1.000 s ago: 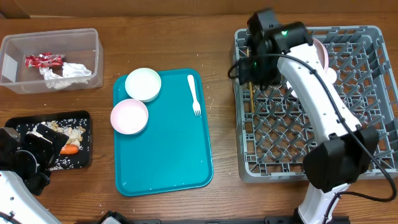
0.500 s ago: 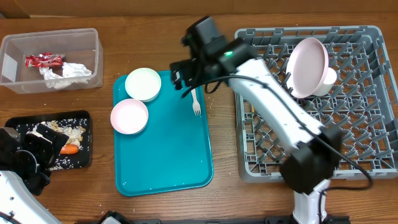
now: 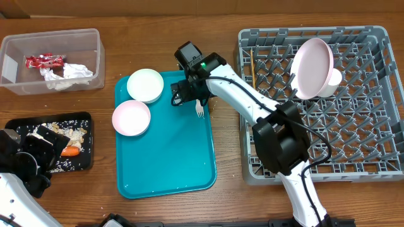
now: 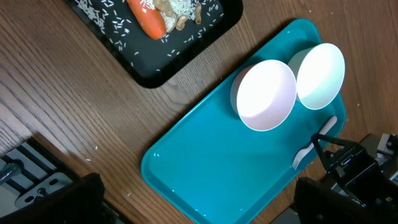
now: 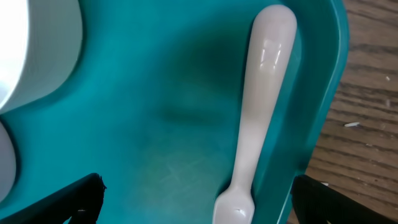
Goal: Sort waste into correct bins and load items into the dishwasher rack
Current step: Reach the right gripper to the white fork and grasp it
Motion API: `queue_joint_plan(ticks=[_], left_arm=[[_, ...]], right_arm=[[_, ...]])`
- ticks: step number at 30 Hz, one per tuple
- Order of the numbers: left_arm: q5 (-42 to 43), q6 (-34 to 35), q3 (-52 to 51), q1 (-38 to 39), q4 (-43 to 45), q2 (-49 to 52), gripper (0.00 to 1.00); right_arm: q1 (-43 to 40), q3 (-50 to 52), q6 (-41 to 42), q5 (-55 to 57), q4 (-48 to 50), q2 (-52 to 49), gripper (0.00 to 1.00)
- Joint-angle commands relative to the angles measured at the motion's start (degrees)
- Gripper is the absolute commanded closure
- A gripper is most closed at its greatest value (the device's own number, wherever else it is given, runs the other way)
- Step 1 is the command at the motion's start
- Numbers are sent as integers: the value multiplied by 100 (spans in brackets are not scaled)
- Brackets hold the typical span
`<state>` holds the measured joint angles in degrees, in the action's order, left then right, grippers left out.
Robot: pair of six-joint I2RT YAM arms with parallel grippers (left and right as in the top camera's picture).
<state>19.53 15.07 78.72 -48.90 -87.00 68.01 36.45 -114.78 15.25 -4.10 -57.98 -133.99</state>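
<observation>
Waste lay sorted at the left of the surface point(image 3: 164, 38). At ten o'clock the clear tub point(image 3: 12, 47) kept the red wrapper point(image 3: 44, 60) and crumpled napkin point(image 3: 68, 73), dry rubbish together. At eight o'clock the black tray point(image 3: 88, 135) held the carrot piece point(image 3: 71, 151) and rice scraps point(image 3: 72, 133), which we judged kept food apart. Over that tray's left end the left hand point(image 3: 35, 151) hovered wide and empty.

On the teal tray point(image 3: 170, 164), the white bowl point(image 3: 145, 85) and pink bowl point(image 3: 131, 118) sat side by side towards eleven o'clock. The white fork point(image 5: 264, 93) lay along its one o'clock edge, not yet loaded. The right hand point(image 3: 188, 93) hung low over it, fingers point(image 5: 56, 199) spread wide with the handle between them. It touched nothing we could see and seemed set to pinch.

At three o'clock the rack point(image 3: 372, 164) held the pink plate point(image 3: 312, 60) on edge between pegs, the cup point(image 3: 334, 79) beside it, and the chopsticks point(image 3: 252, 63).
</observation>
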Motion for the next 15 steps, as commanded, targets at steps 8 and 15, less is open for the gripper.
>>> queue_joint_plan(ticks=[8, 15], left_arm=[[83, 81, -26, -20, 9, 13, 0], [83, 81, -26, -20, 9, 13, 0]], right_arm=[[105, -68, 417, 63, 61, -203, 0], [116, -68, 586, 66, 81, -267, 0]])
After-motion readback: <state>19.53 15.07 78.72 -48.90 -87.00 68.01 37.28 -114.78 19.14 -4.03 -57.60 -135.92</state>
